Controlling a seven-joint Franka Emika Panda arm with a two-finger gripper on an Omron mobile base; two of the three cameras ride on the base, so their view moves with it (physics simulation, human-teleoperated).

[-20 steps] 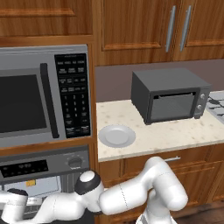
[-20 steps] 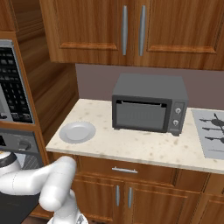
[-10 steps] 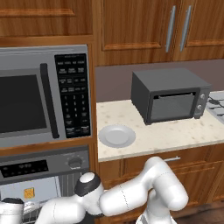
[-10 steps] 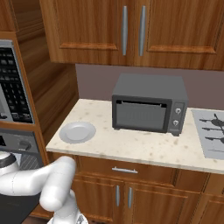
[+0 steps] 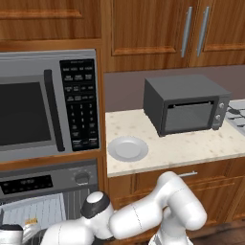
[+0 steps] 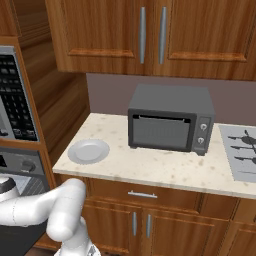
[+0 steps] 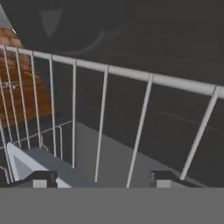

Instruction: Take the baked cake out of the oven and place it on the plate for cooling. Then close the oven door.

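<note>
The oven under the microwave stands open, its wire rack showing. On the rack lies the cake, a tiny golden-brown cube. In the hand view the cake does not show. My gripper is open and low in front of the rack, holding nothing, with the cake just above its fingertips in the left base view. The hand is at the bottom left corner, just below the cake. The plate lies bare on the counter. The oven door is out of view.
A microwave sits above the oven. A dark toaster oven stands on the counter to the right of the plate, with a stove top beyond it. Wooden cupboards hang above, and my own arm stretches across the lower cabinets.
The arm has sunk a little lower and further toward the oven opening. The plate and the counter things have not moved.
</note>
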